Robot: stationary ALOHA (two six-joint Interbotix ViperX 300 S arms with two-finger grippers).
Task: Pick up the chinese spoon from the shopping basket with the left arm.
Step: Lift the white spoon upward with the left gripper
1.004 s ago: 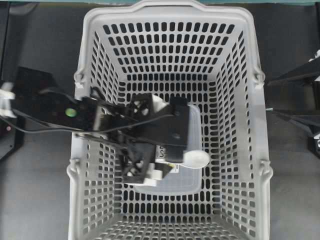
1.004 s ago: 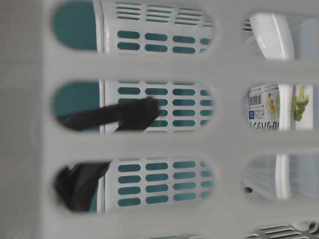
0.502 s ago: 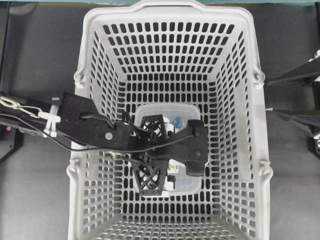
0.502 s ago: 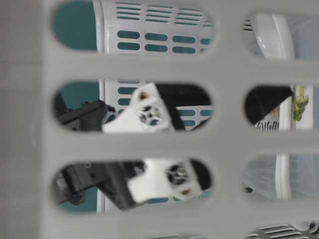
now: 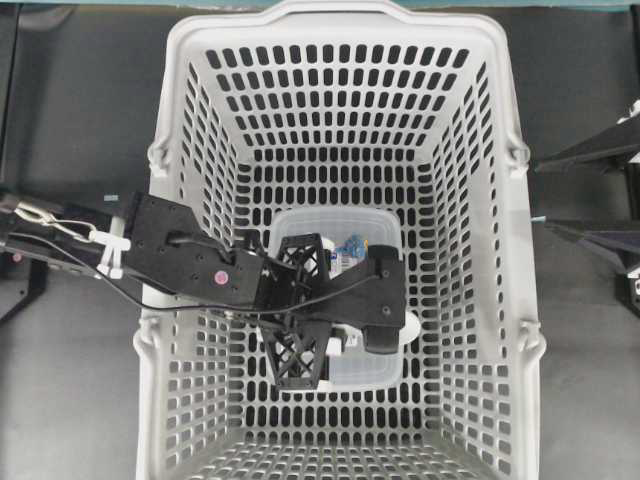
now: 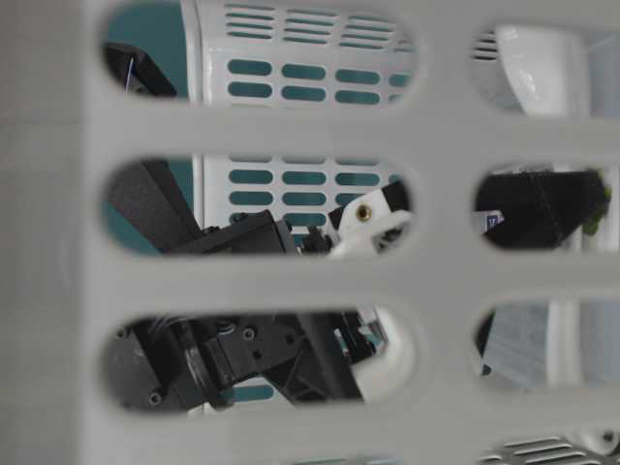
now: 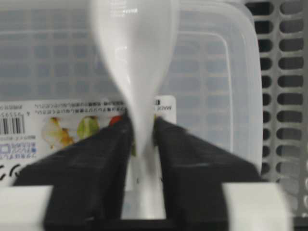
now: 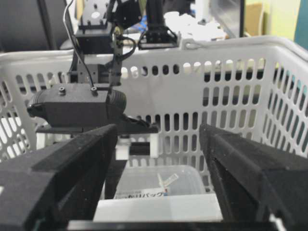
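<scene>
Inside the shopping basket point(image 5: 515, 250), the left gripper point(image 7: 143, 139) has its two fingers point(image 7: 91, 178) pinched on the handle of the one chinese spoon point(image 7: 137, 62), above the single clear box point(image 7: 216, 86). The right gripper point(image 8: 156, 168) stands wide open and holds nothing.

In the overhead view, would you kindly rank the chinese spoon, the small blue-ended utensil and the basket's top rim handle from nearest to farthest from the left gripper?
1. chinese spoon: its handle sits between the left gripper fingers, over the clear box.
2. blue-ended utensil: just above the gripper, on the box.
3. top rim handle of the shopping basket: far edge, farthest.
</scene>
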